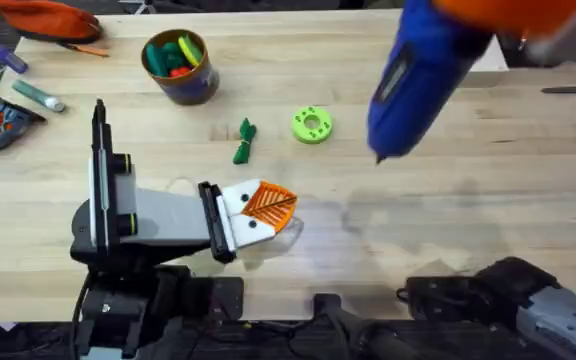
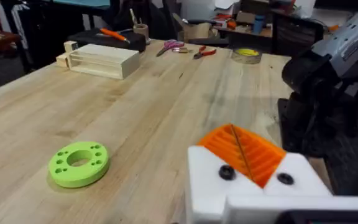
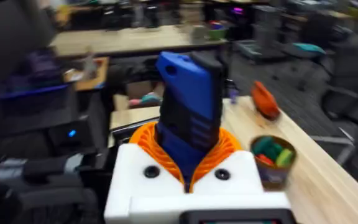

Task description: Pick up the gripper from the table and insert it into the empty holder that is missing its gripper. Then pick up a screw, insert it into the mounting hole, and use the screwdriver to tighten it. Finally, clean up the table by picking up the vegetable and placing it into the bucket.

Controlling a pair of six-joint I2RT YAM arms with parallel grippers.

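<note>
The right gripper (image 3: 188,165) pinches the screwdriver (image 1: 408,95) above the table (image 1: 468,190); the left gripper (image 2: 247,155) seems pressed together.

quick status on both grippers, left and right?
Left gripper: shut, orange pads pressed together, holding nothing visible.
Right gripper: shut on the blue screwdriver, raised above the table.

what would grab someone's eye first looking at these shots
The big blue pen-shaped electric screwdriver stands out, raised close under the overhead camera at upper right and clamped between the right gripper's orange ribbed pads. Next is the left gripper, white with orange pads, low over the light wooden table near the front. Between them lie a lime-green round disc with holes and a small dark green toy vegetable.
</note>
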